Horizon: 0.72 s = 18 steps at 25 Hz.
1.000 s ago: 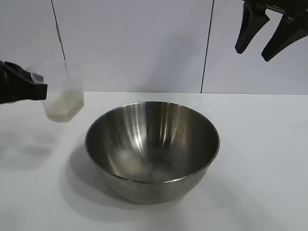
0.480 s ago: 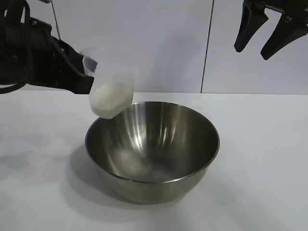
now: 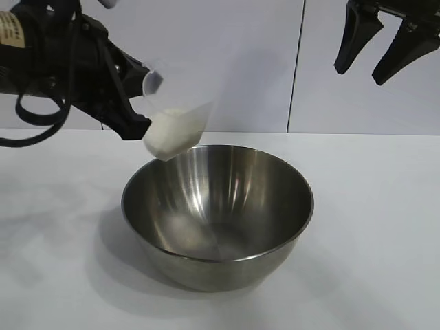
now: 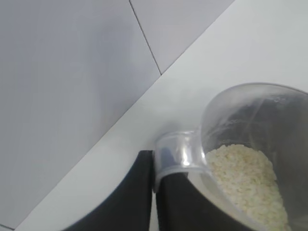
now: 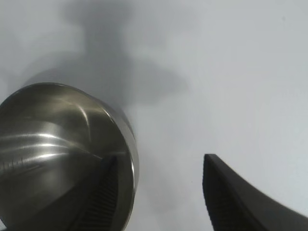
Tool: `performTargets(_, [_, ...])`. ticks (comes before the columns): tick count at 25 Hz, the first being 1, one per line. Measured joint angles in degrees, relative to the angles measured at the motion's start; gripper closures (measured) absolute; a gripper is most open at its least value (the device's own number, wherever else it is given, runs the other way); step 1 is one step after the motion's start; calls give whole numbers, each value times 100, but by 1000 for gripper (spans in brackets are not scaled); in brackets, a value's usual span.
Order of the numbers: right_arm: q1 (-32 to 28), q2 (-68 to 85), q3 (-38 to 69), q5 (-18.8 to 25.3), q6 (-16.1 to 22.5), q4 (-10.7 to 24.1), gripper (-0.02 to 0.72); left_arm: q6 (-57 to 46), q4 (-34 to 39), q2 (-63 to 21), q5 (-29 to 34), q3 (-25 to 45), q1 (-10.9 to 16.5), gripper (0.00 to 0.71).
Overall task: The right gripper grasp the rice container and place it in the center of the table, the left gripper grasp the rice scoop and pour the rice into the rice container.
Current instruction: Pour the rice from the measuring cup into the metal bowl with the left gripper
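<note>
Left hand pinches the light, slippery scoop by its tab, rice loose; right hand hangs open.

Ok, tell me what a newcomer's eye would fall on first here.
First, the large shiny stainless-steel bowl, standing empty mid-table. Next, the black left gripper at its upper-left rim, holding a tilted translucent plastic scoop of white rice. The black right gripper hangs open at top right.
</note>
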<state>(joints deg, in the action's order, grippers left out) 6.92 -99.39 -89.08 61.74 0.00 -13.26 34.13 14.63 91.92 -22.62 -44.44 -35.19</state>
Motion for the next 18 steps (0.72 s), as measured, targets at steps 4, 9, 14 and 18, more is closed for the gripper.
performTargets(4, [0,0,0,-1,0,0,333,880,-6,0,7,-6,-6,702])
performTargets(9, [0,0,0,-1,0,0,333,1882,-103,0,11,-6,-13,702])
performTargets(14, [0,0,0,-1,0,0,333,3148,-1144,0,29,-86,-219,702])
performTargets(18, [0,0,0,-7,0,0,333,4792,-2645,0,29,-119,-554,702])
